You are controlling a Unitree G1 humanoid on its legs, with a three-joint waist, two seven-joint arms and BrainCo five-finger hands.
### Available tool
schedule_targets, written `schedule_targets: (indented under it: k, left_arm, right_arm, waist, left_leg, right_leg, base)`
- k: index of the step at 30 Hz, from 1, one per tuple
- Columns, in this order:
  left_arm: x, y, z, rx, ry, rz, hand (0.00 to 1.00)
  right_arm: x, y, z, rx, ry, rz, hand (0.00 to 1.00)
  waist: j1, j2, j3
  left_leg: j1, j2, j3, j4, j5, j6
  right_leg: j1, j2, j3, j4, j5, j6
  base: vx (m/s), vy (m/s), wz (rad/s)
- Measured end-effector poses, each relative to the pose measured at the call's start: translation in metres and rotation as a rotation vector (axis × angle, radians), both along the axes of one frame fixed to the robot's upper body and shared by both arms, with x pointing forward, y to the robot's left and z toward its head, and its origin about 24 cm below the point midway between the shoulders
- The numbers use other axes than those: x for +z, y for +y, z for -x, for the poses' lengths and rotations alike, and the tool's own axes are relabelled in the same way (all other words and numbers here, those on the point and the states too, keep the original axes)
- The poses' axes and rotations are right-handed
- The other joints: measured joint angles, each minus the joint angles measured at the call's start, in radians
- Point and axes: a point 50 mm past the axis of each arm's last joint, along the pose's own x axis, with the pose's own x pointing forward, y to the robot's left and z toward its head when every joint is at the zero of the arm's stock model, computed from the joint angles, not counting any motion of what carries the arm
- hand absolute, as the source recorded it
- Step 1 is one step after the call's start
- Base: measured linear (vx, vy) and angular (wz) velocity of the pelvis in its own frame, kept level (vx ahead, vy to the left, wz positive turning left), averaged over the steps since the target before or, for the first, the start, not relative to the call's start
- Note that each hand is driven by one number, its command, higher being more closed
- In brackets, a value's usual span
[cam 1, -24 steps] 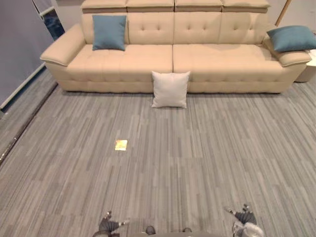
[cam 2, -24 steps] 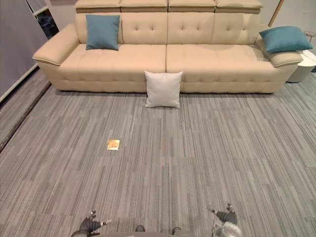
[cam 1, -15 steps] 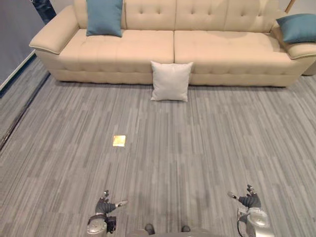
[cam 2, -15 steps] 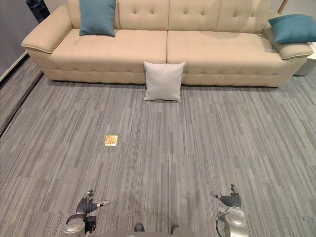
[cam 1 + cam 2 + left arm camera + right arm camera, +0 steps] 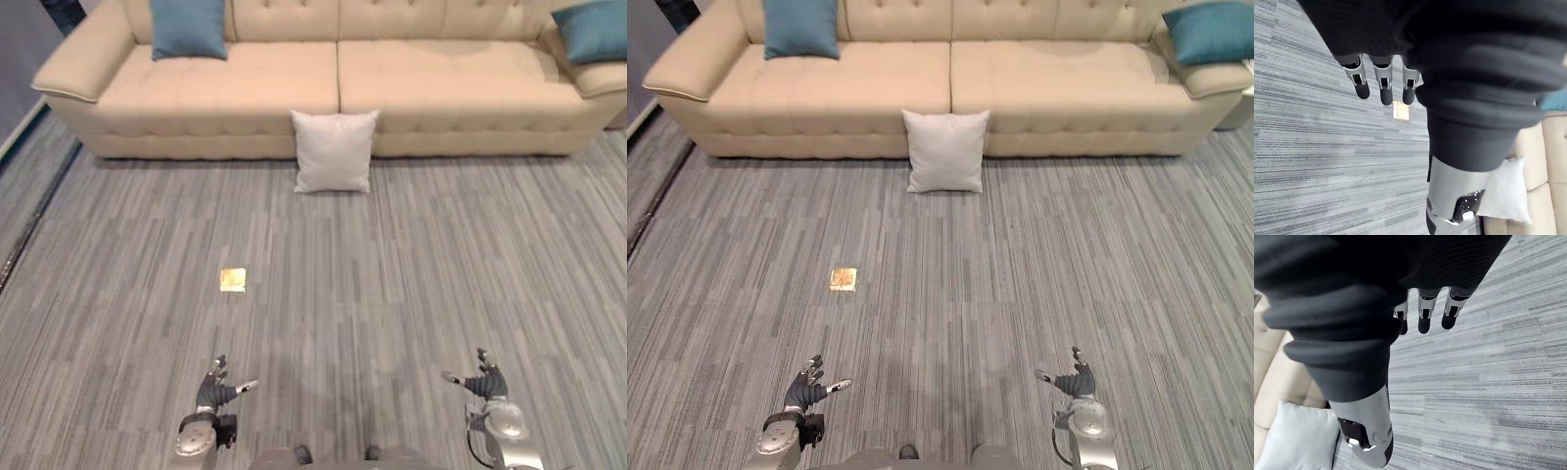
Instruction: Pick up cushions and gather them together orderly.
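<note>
Left eye, sofa: you face a long beige tufted sofa (image 5: pixel 245 98) standing on grey striped carpet (image 5: pixel 411 274).
Left eye, white cushion: a white square fabric cushion (image 5: pixel 334 150) stands on the carpet and leans on the sofa front at its middle seam.
Left eye, teal cushions: a teal square fabric cushion (image 5: pixel 188 27) sits upright on the sofa's left seat against the backrest. A second teal cushion (image 5: pixel 593 29) lies on the sofa's right armrest.
Right eye, gold square: a small flat gold square (image 5: pixel 844 279) lies on the carpet, well in front of the sofa.
Right eye, hands: your left hand (image 5: pixel 800 394) and right hand (image 5: pixel 1080 382) hang low over the carpet, far from the sofa and well apart from every cushion.
Left wrist, left hand: your fingers (image 5: pixel 1385 88) are straight and loosely spread with nothing in them. The gold square shows past the tips.
Right wrist, right hand: its fingers are straight, relaxed and empty. The white cushion shows against the sofa.
</note>
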Motion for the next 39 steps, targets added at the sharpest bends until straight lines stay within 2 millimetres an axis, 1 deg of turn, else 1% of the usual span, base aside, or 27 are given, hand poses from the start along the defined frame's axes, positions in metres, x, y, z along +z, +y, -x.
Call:
schedule_targets:
  k: [2,3,4,6,9,10,11,12,14,15,16,17,18,19,21,24,26,27,28,29,30,32,33,34,36,37,39]
  left_arm:
    - [0.002,-0.002,-0.005,-0.008,-0.014,-0.002,0.0]
    - [0.005,-0.002,-0.011,-0.016,-0.027,-0.012,0.0]
    - [0.006,-0.002,-0.016,-0.031,-0.034,-0.027,0.0]
    - [0.009,-0.003,-0.022,-0.039,-0.048,-0.029,0.0]
    - [0.016,-0.009,-0.038,-0.061,-0.091,-0.023,0.0]
    - [0.018,-0.008,-0.043,-0.062,-0.103,-0.029,0.0]
    - [0.018,-0.008,-0.043,-0.06,-0.102,-0.029,0.0]
    - [0.016,-0.009,-0.042,-0.059,-0.093,-0.026,0.0]
    - [0.016,-0.013,-0.046,-0.067,-0.097,-0.025,0.0]
    - [0.016,-0.013,-0.045,-0.065,-0.094,-0.023,0.0]
    - [0.013,-0.014,-0.043,-0.063,-0.083,-0.019,0.0]
    - [0.011,-0.014,-0.04,-0.061,-0.074,-0.016,0.0]
    - [0.011,-0.013,-0.039,-0.059,-0.071,-0.015,0.0]
    - [0.009,-0.014,-0.038,-0.059,-0.062,-0.009,0.0]
    - [0.008,-0.014,-0.037,-0.061,-0.059,0.004,0.0]
    - [0.006,-0.012,-0.032,-0.047,-0.048,0.003,0.0]
    - [0.001,-0.01,-0.022,-0.018,-0.024,0.012,0.0]
    - [-0.002,-0.011,-0.015,-0.008,-0.005,0.019,0.0]
    - [-0.005,-0.011,-0.009,-0.003,0.013,0.021,0.0]
    - [-0.006,-0.01,-0.005,0.003,0.022,0.02,0.0]
    - [-0.005,-0.008,-0.007,0.018,0.015,0.022,0.0]
    - [-0.003,-0.014,-0.013,0.011,-0.006,0.036,0.0]
    - [-0.003,-0.014,-0.012,0.012,-0.003,0.036,0.0]
    - [-0.003,-0.011,-0.012,0.012,0.001,0.028,0.0]
    - [-0.004,-0.009,-0.01,0.015,0.007,0.021,0.0]
    - [-0.004,-0.009,-0.009,0.022,0.009,0.014,0.0]
    - [-0.002,-0.005,-0.011,0.023,-0.001,0.001,0.0]
  right_arm:
    - [-0.001,0.005,-0.002,0.009,-0.002,-0.001,0.0]
    - [-0.001,0.009,-0.002,0.018,0.002,-0.003,0.0]
    - [-0.002,0.012,-0.003,0.026,0.002,-0.008,0.0]
    - [0.0,0.014,-0.007,0.031,-0.008,-0.011,0.0]
    - [0.005,0.012,-0.011,0.039,-0.033,0.0,0.0]
    - [0.005,0.013,-0.01,0.042,-0.03,0.001,0.0]
    - [0.005,0.012,-0.01,0.042,-0.03,0.003,0.0]
    - [0.005,0.011,-0.009,0.04,-0.028,0.005,0.0]
    - [0.008,0.015,-0.015,0.049,-0.048,-0.003,0.0]
    - [0.01,0.016,-0.017,0.055,-0.057,-0.002,0.0]
    - [0.014,0.019,-0.022,0.072,-0.082,0.001,0.0]
    - [0.016,0.022,-0.026,0.094,-0.095,0.0,0.0]
    - [0.017,0.025,-0.029,0.096,-0.103,-0.007,0.0]
    - [0.017,0.027,-0.029,0.097,-0.111,-0.018,0.0]
    - [0.017,0.026,-0.029,0.095,-0.111,-0.017,0.0]
    - [0.018,0.024,-0.033,0.097,-0.109,-0.011,0.0]
    - [0.014,0.023,-0.032,0.083,-0.091,-0.017,0.0]
    - [0.01,0.02,-0.028,0.069,-0.069,-0.016,0.0]
    - [0.006,0.02,-0.022,0.062,-0.043,-0.018,0.0]
    - [0.004,0.021,-0.02,0.062,-0.036,-0.023,0.0]
    - [-0.003,0.023,-0.009,0.051,-0.009,-0.036,0.0]
    - [-0.008,0.021,0.001,0.03,0.02,-0.039,0.0]
    - [-0.011,0.022,0.007,0.015,0.035,-0.05,0.0]
    - [-0.014,0.025,0.011,0.016,0.054,-0.057,0.0]
    - [-0.017,0.031,0.011,0.029,0.062,-0.071,0.0]
    - [-0.014,0.035,0.006,0.052,0.044,-0.072,0.0]
    - [-0.01,0.038,-0.001,0.067,0.015,-0.072,0.0]
  waist:
    - [-0.005,-0.001,0.013]
    - [-0.007,0.002,0.03]
    - [-0.003,0.001,0.05]
    - [-0.01,0.001,0.069]
    - [-0.043,0.026,0.107]
    - [-0.058,0.008,0.11]
    - [-0.063,0.01,0.112]
    - [-0.065,0.02,0.112]
    - [-0.061,0.027,0.112]
    - [-0.058,0.027,0.112]
    - [-0.059,0.027,0.112]
    - [-0.052,0.022,0.117]
    - [-0.045,0.02,0.121]
    - [-0.028,0.01,0.128]
    - [-0.004,-0.007,0.137]
    - [0.027,-0.03,0.149]
    - [0.053,-0.028,0.147]
    - [0.056,-0.015,0.142]
    - [0.058,-0.009,0.133]
    - [0.06,-0.019,0.122]
    - [0.049,-0.062,0.095]
    - [0.046,-0.073,0.089]
    - [0.043,-0.075,0.091]
    - [0.033,-0.076,0.092]
    - [0.011,-0.065,0.098]
    - [0.003,-0.051,0.103]
    - [-0.006,-0.044,0.105]
  left_leg:
    - [0.036,-0.01,-0.002,-0.01,-0.029,0.023]
    - [0.077,-0.012,-0.019,-0.037,-0.074,0.045]
    - [0.114,-0.017,-0.028,-0.065,-0.11,0.045]
    - [0.148,-0.007,-0.038,-0.083,-0.119,0.04]
    - [0.2,0.036,-0.087,-0.116,-0.119,0.036]
    - [0.232,0.039,-0.105,-0.124,-0.116,-0.011]
    - [0.248,0.049,-0.117,-0.125,-0.123,-0.032]
    - [0.26,0.071,-0.132,-0.121,-0.123,-0.059]
    - [0.23,0.105,-0.13,-0.002,-0.037,-0.178]
    - [0.203,0.114,-0.128,0.073,-0.004,-0.189]
    - [0.119,0.147,-0.125,0.277,0.113,-0.21]
    - [0.012,0.195,-0.121,0.522,0.123,-0.2]
    - [-0.039,0.215,-0.109,0.641,0.105,-0.174]
    - [-0.122,0.236,-0.096,0.779,0.065,-0.124]
    - [-0.232,0.234,-0.05,0.792,0.037,-0.077]
    - [-0.399,0.163,-0.022,0.498,0.022,-0.053]
    - [-0.413,0.115,-0.058,0.188,0.066,-0.108]
    - [-0.406,0.1,-0.078,0.011,0.125,-0.114]
    - [-0.408,0.1,-0.092,0.012,0.238,-0.062]
    - [-0.412,0.091,-0.09,0.046,0.271,-0.021]
    - [-0.433,0.052,-0.081,0.119,0.209,0.017]
    - [-0.409,0.013,-0.072,0.174,0.13,0.048]
    - [-0.35,-0.014,-0.07,0.172,0.085,0.065]
    - [-0.277,-0.041,-0.075,0.153,0.053,0.079]
    - [-0.14,-0.059,-0.095,0.097,0.032,0.095]
    - [-0.057,-0.056,-0.106,0.05,0.031,0.096]
    - [0.018,-0.054,-0.121,-0.003,0.029,0.098]
  right_leg:
    - [-0.125,-0.033,-0.038,0.285,-0.002,0.007]
    - [-0.216,-0.053,-0.084,0.447,-0.057,-0.016]
    - [-0.281,-0.07,-0.131,0.489,-0.115,-0.045]
    - [-0.366,-0.079,-0.197,0.423,-0.139,-0.062]
    - [-0.441,-0.056,-0.272,0.139,-0.034,-0.073]
    - [-0.456,-0.051,-0.27,-0.037,0.101,-0.086]
    - [-0.453,-0.048,-0.265,-0.046,0.184,-0.102]
    - [-0.455,-0.049,-0.261,0.002,0.24,-0.167]
    - [-0.466,-0.067,-0.287,0.165,0.086,-0.189]
    - [-0.449,-0.067,-0.292,0.171,0.061,-0.192]
    - [-0.387,-0.056,-0.302,0.14,0.028,-0.197]
    - [-0.3,-0.024,-0.304,0.066,0.021,-0.199]
    - [-0.249,-0.005,-0.304,0.021,0.021,-0.2]
    - [-0.152,0.016,-0.303,-0.052,0.021,-0.201]
    - [-0.028,0.033,-0.294,-0.155,0.02,-0.201]
    - [0.08,0.037,-0.238,-0.258,0.016,-0.179]
    - [0.136,0.039,-0.184,-0.308,0.008,-0.147]
    - [0.178,0.047,-0.16,-0.336,-0.008,-0.117]
    - [0.217,0.046,-0.136,-0.345,-0.04,-0.081]
    - [0.229,0.033,-0.126,-0.343,-0.057,-0.065]
    - [0.23,-0.017,-0.127,-0.3,-0.093,-0.031]
    - [0.17,-0.084,-0.128,-0.088,-0.107,-0.002]
    - [0.087,-0.134,-0.119,0.165,-0.066,0.035]
    - [-0.002,-0.174,-0.096,0.433,-0.018,0.028]
    - [-0.087,-0.166,-0.089,0.605,-0.069,-0.027]
    - [-0.135,-0.144,-0.114,0.585,-0.093,-0.06]
    - [-0.211,-0.122,-0.165,0.487,-0.114,-0.068]
  base:
    - [0.16,0.056,-0.1]
    - [0.18,0.026,-0.06]
    - [0.18,0.02,-0.06]
    - [0.29,-0.04,0.15]
    - [0.37,-0.123,0.63]
    - [0.5,-0.196,0.73]
    - [0.52,-0.213,0.75]
    - [0.45,-0.199,0.42]
    - [0.59,-0.276,0.36]
    - [0.61,-0.311,0.32]
    - [0.6,-0.318,0.16]
    - [0.69,-0.351,0.05]
    - [0.64,-0.286,-0.12]
    - [0.5,-0.194,-0.17]
    - [0.48,-0.119,-0.19]
    - [0.46,-0.022,-0.53]
    - [0.51,0.091,-0.93]
    - [0.69,0.276,-0.87]
    - [0.7,0.309,-0.78]
    - [0.62,0.285,-0.42]
    - [0.65,0.216,-0.05]
    - [0.7,0.247,0.11]
    - [0.61,0.27,0.26]
    - [0.62,0.243,0.39]
    - [0.61,0.148,0.41]
    - [0.57,0.096,0.33]
    - [0.52,0.024,0.35]
